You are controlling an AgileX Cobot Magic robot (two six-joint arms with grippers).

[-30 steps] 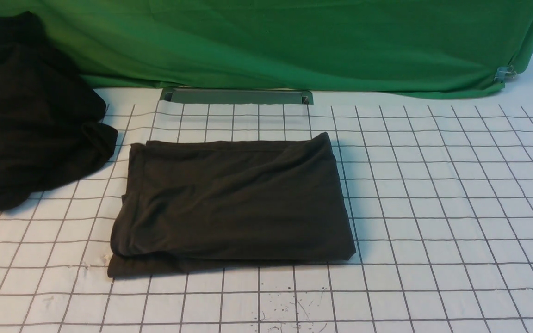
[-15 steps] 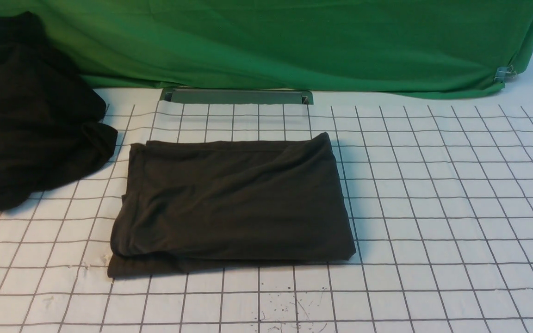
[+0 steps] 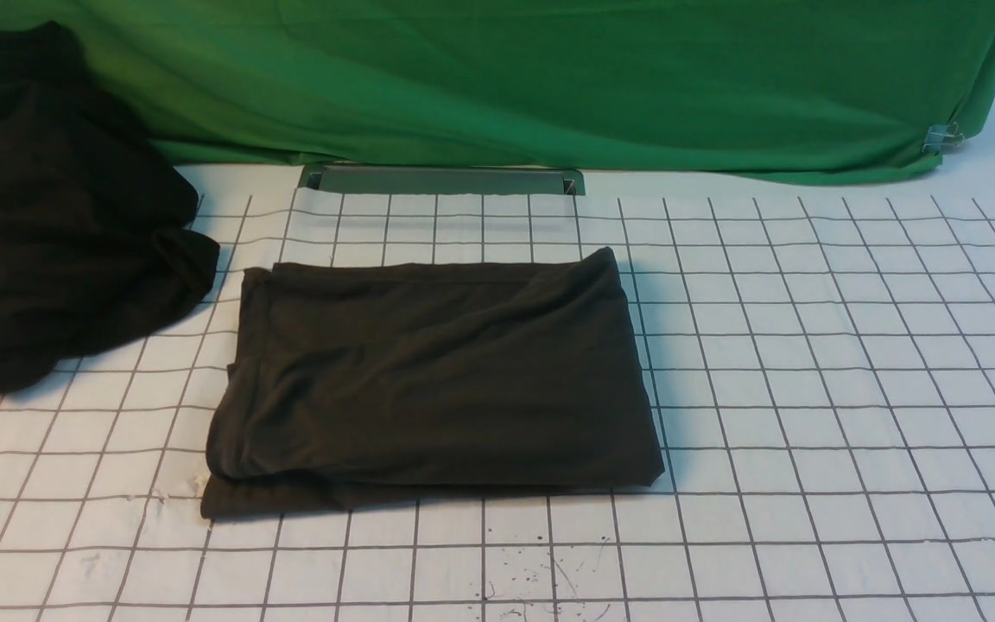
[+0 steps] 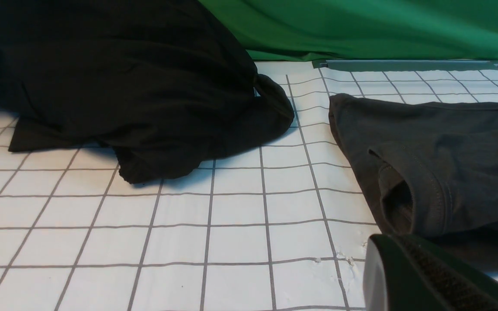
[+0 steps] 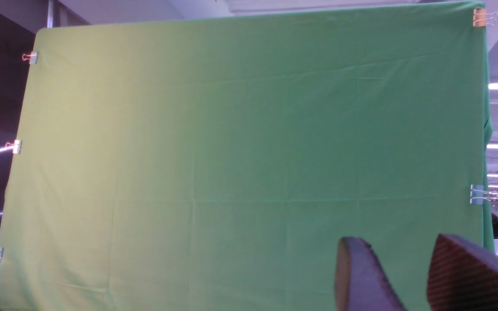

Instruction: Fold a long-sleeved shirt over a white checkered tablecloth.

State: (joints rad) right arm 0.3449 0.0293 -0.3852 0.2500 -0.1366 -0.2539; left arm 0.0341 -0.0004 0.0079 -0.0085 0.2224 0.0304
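Front view, left to right. Far left: a blacker garment (image 3: 48, 216) lies in a loose heap, its near part on the white checkered tablecloth (image 3: 808, 363), no white print showing. The small dark tip of the left gripper sits at the bottom-left corner of the view.

Centre: the long-sleeved shirt (image 3: 433, 380) lies folded into a rough rectangle on the tablecloth, just beside the black heap but not touching it. The layers are slightly offset, with a lower layer sticking out along the near-left edge. Neck, label and chest print are not visible. Behind it, a grey slot or rail (image 3: 441, 180) sits at the tablecloth's far edge, under the hanging green cloth (image 3: 549, 78).

Right: bare grid, with a binder clip (image 3: 942, 136) on the green cloth's lower corner.

Only the tip of the left gripper shows of the arms in the front view.

Left wrist view: the left gripper (image 4: 426, 276) is low over the tablecloth, near the shirt's open sleeve cuff (image 4: 409, 198), with the black heap beyond. Only one dark finger mass shows; jaws together, nothing in them.

Right wrist view: the right gripper (image 5: 413, 276) faces the green cloth, raised clear of the table. Two fingers (image 5: 357, 276) show with a gap between them, partly apart, nothing between.
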